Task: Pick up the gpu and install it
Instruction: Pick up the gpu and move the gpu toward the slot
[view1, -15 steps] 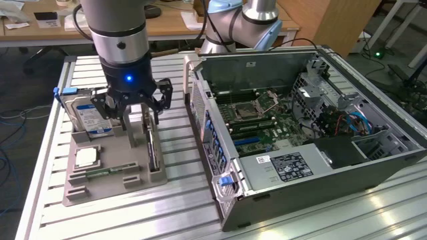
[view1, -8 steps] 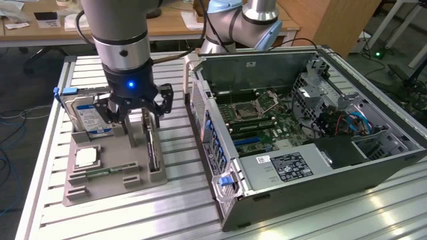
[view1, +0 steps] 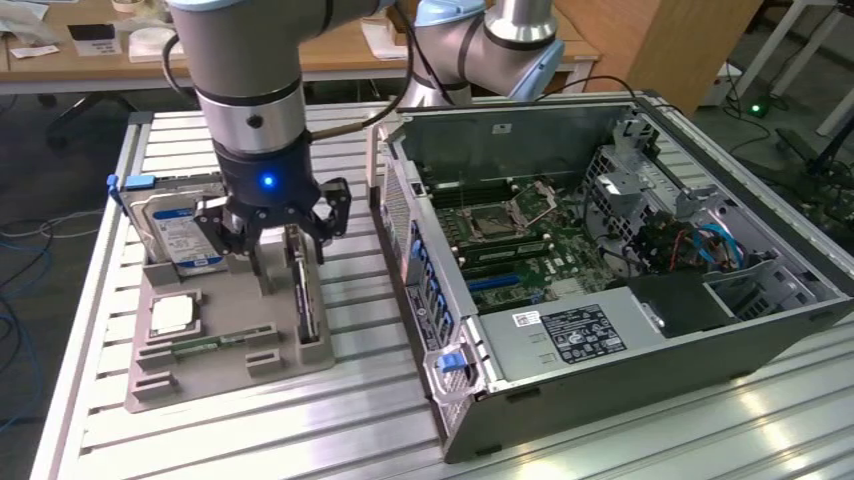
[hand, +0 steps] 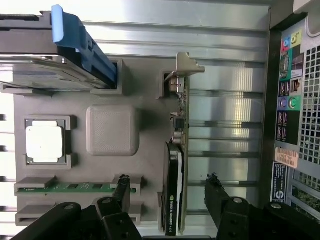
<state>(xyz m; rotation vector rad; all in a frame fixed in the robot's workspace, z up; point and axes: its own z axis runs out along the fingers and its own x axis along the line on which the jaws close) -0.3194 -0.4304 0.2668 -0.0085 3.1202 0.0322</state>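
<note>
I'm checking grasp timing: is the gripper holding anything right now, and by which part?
Nothing is held. The open gripper straddles the gpu, which stands on edge in the gray tray, with a gap on each side of the card.

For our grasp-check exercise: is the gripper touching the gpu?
Apart. The wrist view shows the open gripper straddling the gpu, with a clear gap on each side.
</note>
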